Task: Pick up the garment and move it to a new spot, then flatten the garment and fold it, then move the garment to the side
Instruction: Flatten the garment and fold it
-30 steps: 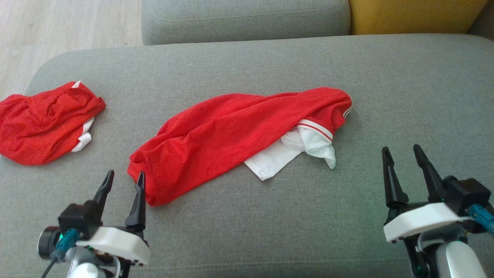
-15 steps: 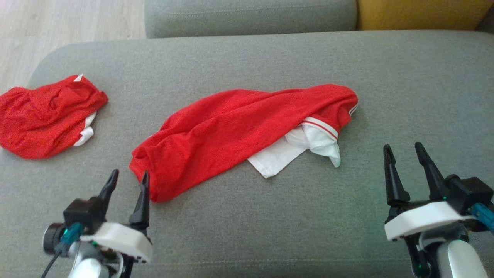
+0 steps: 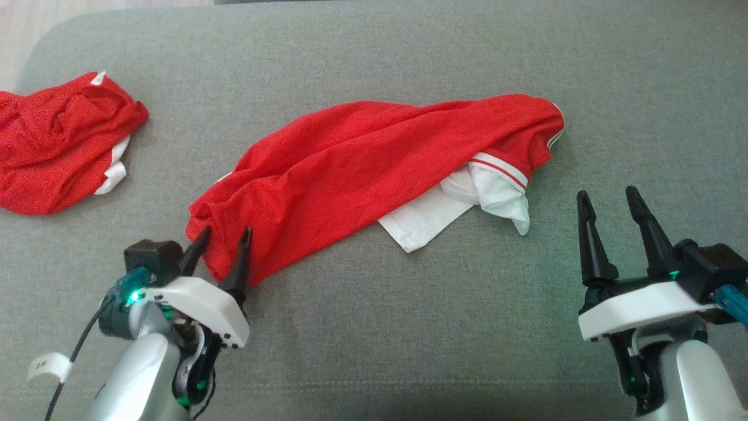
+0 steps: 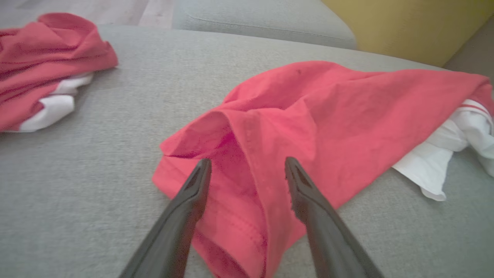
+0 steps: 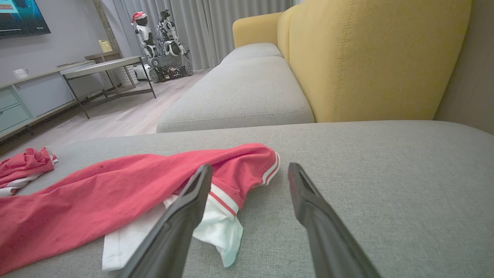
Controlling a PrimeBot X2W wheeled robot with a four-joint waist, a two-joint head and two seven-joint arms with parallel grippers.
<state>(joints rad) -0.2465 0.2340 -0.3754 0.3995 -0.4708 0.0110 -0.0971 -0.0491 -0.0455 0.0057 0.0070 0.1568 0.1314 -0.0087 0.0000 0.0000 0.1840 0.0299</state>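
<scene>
Crumpled red garment with white trim (image 3: 374, 158) lies mid grey fabric cushion (image 3: 409, 327). Left gripper (image 3: 227, 230) is spread wide over its near corner; the left wrist view shows the fold between the fingers. Right gripper (image 3: 606, 193) is wide, empty and apart; its wrist view adds a yellow sofa back (image 5: 366, 58).

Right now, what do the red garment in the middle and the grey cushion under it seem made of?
The red garment: soft matte knit, perhaps jersey; it droops in loose folds. The grey cushion: matte woven upholstery cloth; a fine flecked weave shows.
</scene>
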